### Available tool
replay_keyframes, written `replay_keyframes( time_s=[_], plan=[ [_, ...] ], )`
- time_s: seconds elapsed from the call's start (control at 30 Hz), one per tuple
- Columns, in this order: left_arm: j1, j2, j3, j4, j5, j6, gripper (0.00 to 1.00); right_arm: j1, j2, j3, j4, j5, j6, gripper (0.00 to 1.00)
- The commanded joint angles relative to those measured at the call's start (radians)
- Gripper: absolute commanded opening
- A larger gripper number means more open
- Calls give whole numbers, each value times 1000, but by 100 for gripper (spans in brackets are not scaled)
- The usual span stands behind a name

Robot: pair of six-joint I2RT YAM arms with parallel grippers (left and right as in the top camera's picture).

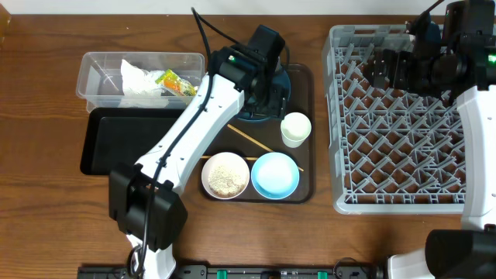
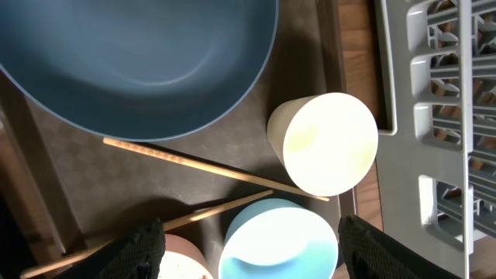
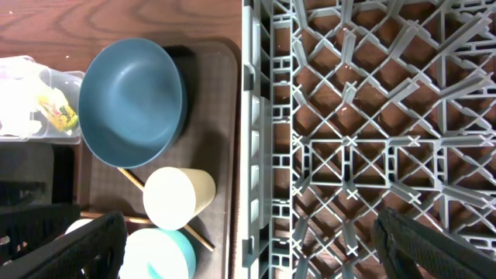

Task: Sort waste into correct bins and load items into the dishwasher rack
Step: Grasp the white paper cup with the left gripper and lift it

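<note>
Left wrist view, chopsticks (image 2: pixel 194 163) flat, long axes converging rightward

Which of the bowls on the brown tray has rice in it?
The white bowl, left of the light blue bowl: rice grains cover its bottom. That one and the dark blue dish are empty.

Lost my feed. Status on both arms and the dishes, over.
Left gripper open above dark blue dish. Right gripper open over dishwasher rack. Nothing loaded; rice in white bowl. Small white cup, chopsticks crowd the dish.
</note>
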Motion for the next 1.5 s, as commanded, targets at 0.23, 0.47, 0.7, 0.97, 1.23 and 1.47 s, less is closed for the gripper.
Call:
replay_keyframes(
  time_s=[0.23,0.47,0.7,0.97,1.23,1.47],
  plan=[
    [-7,16,-6,20,10,-154,70,-10,-3,14,-11,-4,-13,99],
    [-31,47,-6,27,-9,-191,67,-10,-3,14,-13,-3,-13,99],
    [-42,134,-6,29,-8,-208,64,-10,-3,14,-13,4,-13,99],
    [-44,216,-6,33,-7,-215,57,-10,-3,14,-13,4,-13,99],
    [-54,239,-6,58,-8,-218,40,-10,-3,14,-13,4,-13,99],
    [-77,239,-6,76,-8,-218,29,-10,-3,14,-16,4,-13,99]
  ],
)
